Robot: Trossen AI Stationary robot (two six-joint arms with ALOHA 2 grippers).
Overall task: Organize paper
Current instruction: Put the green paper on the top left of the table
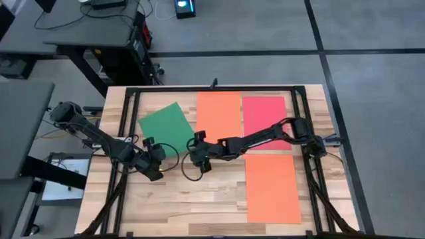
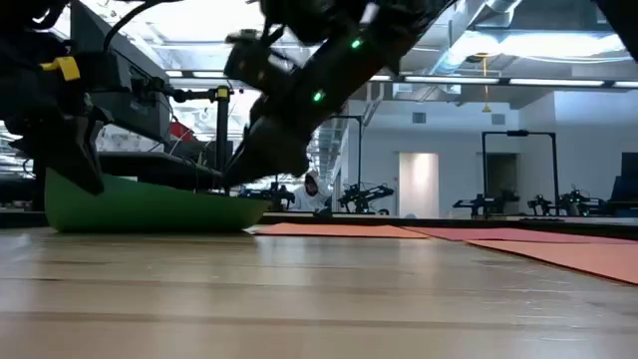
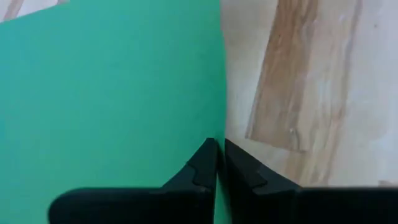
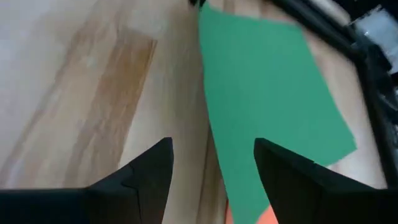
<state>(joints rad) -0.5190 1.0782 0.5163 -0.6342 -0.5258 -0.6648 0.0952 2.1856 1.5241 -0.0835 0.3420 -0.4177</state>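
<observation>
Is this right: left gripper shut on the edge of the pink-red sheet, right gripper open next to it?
Not quite: the sheet is wrong. The left gripper is shut on the edge of the green sheet, as the left wrist view shows. The pink-red sheet lies flat and untouched at the table's far side in the high view. The right gripper is indeed open beside the green sheet.

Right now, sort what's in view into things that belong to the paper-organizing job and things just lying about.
Job:
- green paper sheet, edge pinched by left gripper
- orange paper sheet, far
- pink-red paper sheet
- orange paper sheet, near
- right gripper, open beside the green sheet

Lying about:
- black metal frame
- wooden table
</observation>
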